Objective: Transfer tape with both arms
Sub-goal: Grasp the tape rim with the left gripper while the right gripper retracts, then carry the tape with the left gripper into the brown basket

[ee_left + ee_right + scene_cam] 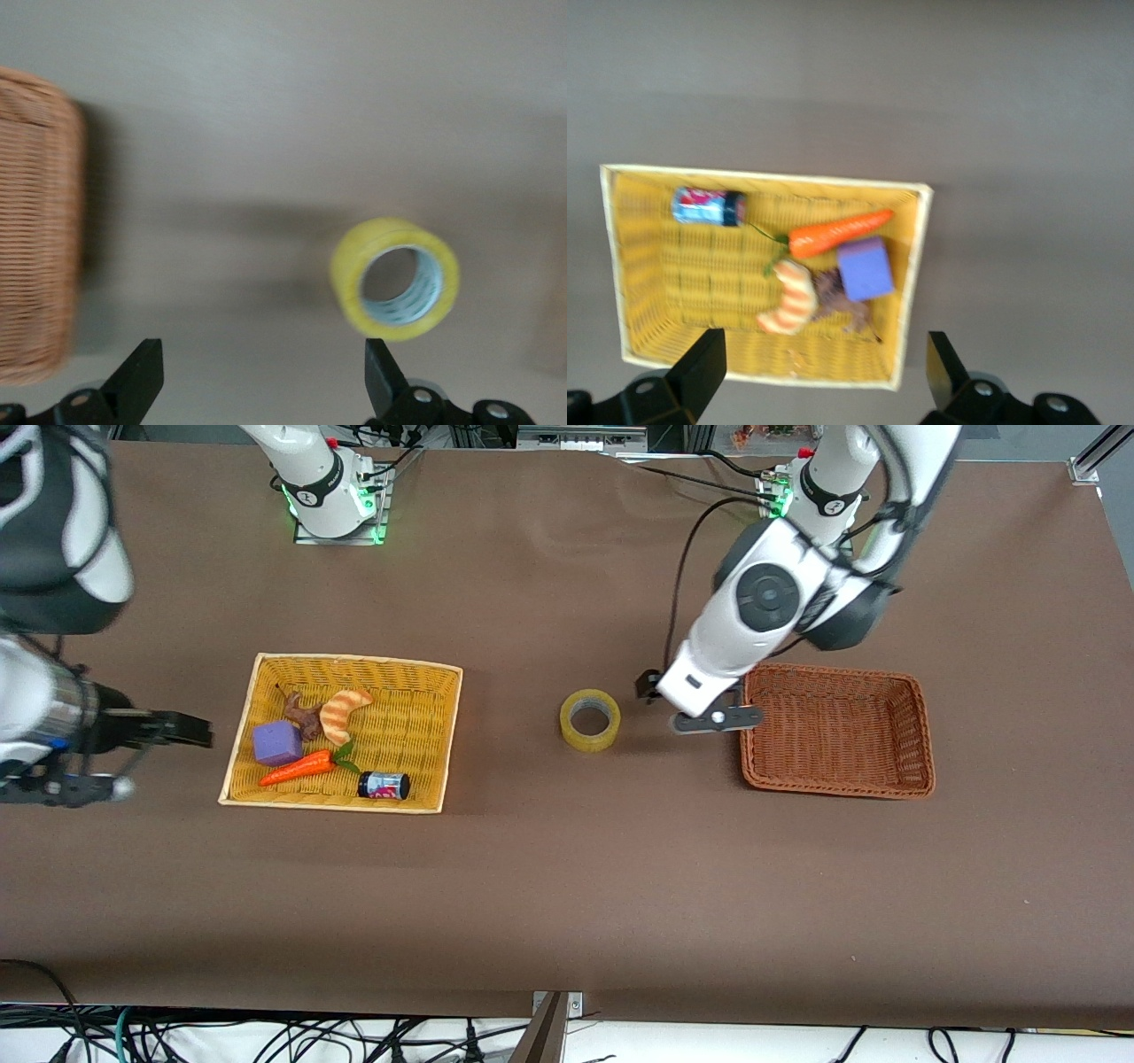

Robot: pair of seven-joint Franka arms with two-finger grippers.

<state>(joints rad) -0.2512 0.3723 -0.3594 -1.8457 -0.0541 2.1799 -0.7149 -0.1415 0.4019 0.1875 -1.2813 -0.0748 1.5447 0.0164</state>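
The tape [589, 720], a yellowish roll with a grey core, lies flat on the brown table between the two baskets. In the left wrist view the tape [396, 279] sits just off one fingertip. My left gripper [678, 707] hangs well up over the table between the tape and the brown basket [833, 731], and it is open and empty [263, 372]. My right gripper [190, 731] is up in the air over the table beside the yellow basket [341, 664], at the right arm's end. It is open and empty [824, 372].
The yellow basket [766, 173] holds a toy croissant [344, 714], a purple block [277, 743], a carrot [299, 768], a brown piece [304, 717] and a small black jar [384, 786]. The brown basket [35, 230] holds nothing.
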